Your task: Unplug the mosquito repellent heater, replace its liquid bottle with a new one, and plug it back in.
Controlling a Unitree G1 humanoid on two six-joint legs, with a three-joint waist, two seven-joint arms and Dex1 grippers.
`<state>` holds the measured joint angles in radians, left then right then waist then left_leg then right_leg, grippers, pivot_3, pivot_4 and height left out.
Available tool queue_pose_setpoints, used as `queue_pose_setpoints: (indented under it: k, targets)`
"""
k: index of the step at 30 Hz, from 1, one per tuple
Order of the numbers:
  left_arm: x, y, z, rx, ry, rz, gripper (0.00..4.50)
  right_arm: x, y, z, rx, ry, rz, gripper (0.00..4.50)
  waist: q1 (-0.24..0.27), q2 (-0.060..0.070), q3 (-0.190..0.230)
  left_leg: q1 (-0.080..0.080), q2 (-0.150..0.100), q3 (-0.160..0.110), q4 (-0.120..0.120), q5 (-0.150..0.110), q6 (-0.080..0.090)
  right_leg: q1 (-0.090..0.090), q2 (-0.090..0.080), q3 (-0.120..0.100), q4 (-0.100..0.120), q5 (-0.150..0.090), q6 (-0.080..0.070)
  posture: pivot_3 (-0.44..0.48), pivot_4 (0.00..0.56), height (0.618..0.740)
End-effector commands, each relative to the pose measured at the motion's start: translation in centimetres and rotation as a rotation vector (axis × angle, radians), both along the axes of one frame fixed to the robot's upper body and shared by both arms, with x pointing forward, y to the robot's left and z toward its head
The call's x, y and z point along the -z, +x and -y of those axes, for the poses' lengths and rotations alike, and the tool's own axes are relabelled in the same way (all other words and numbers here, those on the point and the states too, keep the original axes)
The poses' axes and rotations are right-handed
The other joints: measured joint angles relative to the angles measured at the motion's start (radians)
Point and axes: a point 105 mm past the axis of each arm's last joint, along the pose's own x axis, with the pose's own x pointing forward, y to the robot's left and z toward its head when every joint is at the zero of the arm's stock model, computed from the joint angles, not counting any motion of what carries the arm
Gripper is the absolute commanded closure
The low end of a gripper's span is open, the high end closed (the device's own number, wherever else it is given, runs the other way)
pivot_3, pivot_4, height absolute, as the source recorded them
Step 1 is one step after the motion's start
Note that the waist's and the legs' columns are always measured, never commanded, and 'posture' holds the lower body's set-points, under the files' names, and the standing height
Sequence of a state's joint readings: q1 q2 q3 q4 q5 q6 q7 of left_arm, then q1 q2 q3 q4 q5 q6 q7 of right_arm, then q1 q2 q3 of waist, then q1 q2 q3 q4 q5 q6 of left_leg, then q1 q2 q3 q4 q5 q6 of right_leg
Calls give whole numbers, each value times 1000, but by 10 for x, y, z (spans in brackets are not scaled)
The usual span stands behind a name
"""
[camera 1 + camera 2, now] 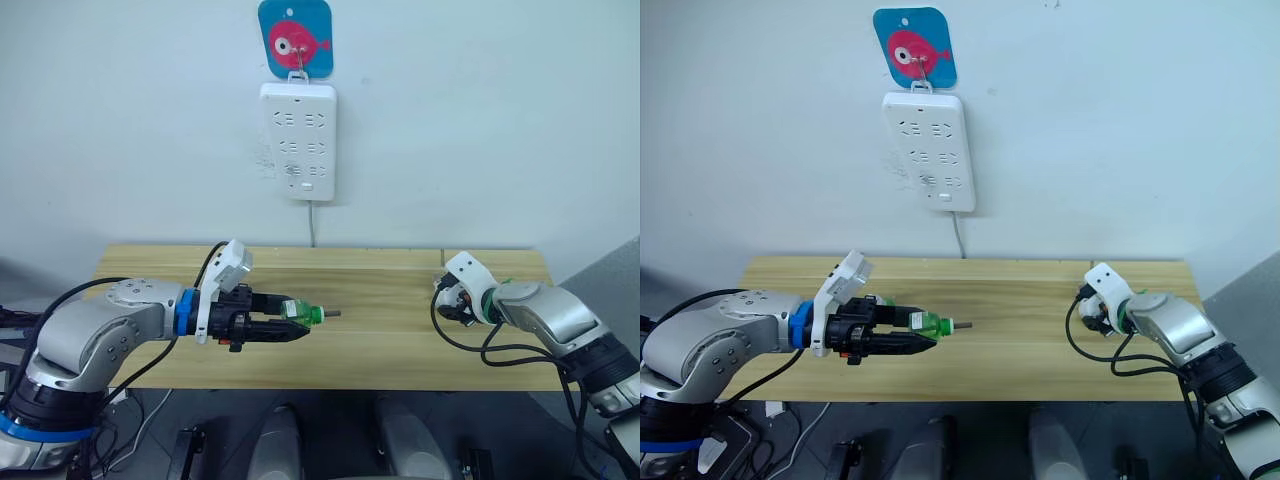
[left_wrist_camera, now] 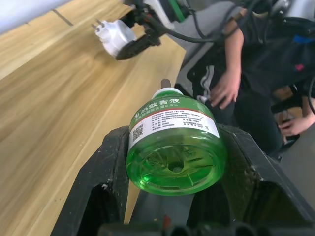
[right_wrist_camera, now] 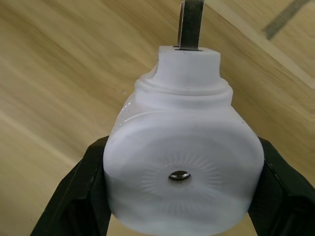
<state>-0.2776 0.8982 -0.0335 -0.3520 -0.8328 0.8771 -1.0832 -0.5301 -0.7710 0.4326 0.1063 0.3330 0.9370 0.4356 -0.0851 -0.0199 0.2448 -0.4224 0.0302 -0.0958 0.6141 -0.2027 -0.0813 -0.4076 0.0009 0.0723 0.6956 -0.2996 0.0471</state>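
Left eye view shows the power strip [image 1: 298,140] on the wall with nothing plugged into it, so the unplugging looks done. The heater [image 3: 183,167] is off the wall and in the right gripper [image 1: 452,300], held above the right end of the bench [image 1: 380,345]. The left gripper [image 1: 290,325] holds a green liquid bottle [image 2: 173,147] above the left middle of the bench, with the wick end pointing across toward the right arm. Heater and bottle are well apart.

Whether this green bottle is the old one just taken out or the new one about to go in cannot be told. Either way, the heater carries no bottle that can be seen, so the fitting of a bottle and the plugging back into the strip are both left to do. By my reckoning the task is about midway.

In the left wrist view the two black fingers [image 2: 106,177] are spread about as wide as the bottle's body and press on it from both sides, base toward the camera, label up. In the right wrist view the right arm's fingers [image 3: 86,182] clamp the white heater by its two flanks, the round vent facing the camera and a metal prong standing out at the far end, over the wood. Neither grip looks loose.
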Motion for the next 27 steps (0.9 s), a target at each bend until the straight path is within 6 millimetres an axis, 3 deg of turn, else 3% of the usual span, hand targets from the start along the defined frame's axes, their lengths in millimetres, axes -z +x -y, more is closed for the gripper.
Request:
queue_pose_setpoints:
  k: [1, 5, 9, 14, 17, 21, 25, 27]
  targets:
    - [-3, -4, 4, 34, -6, 41, 2231, -5, 6, 5, 10, 7, 4, 1463, 1, 0, 0, 0, 0, 0, 0, 0, 0, 0, 0, 0, 0, 0, 0, -80, 230, 736]
    - [-1, -2, 3, 30, -10, 42, 2231, -1, 5, 7, 19, 20, -24, 1463, 1, 0, 0, 0, 0, 0, 0, 0, 0, 0, 0, 0, 0, 0, -1, -83, 231, 736]
    - [1, 0, 3, 24, -26, 56, 2231, -11, 8, 7, 65, 58, 10, 49, 0, 0, 0, 0, 0, 0, 0, 0, 0, 0, 0, 0, 1, 0, -1, -81, 222, 736]
    - [-3, 6, 0, -20, -59, 103, 2231, -48, -2, 6, 112, 150, 117, 0, 2, 0, 0, 0, 0, -1, 0, 0, 0, 0, 0, -1, 1, 0, -1, -71, 215, 736]
    - [-11, 17, 2, -93, -125, 184, 2231, -81, -16, -18, 66, 352, 182, 0, 3, 0, 0, 0, 0, -2, 0, 0, 0, 1, 0, -2, 1, 0, -1, -75, 213, 736]
    - [-34, 55, 9, -322, -250, 448, 2231, -117, -32, -62, 44, 793, 207, 0, 2, 0, -1, 1, 0, -2, 1, 0, 0, 2, 0, -2, 2, 1, -1, -99, 210, 736]
    - [-40, 59, 26, -329, -277, 612, 2231, -145, -47, -111, -53, 1185, 267, 0, -1, 0, -1, 2, 0, -3, 1, 1, -2, 3, 0, -2, 3, 1, -1, -109, 208, 736]
    - [-41, 60, 33, -326, -293, 658, 2231, -150, -52, -129, -68, 1278, 244, 0, -1, 1, -1, 3, 0, -3, 0, 1, -2, 3, 0, -2, 3, 1, -1, -109, 206, 736]
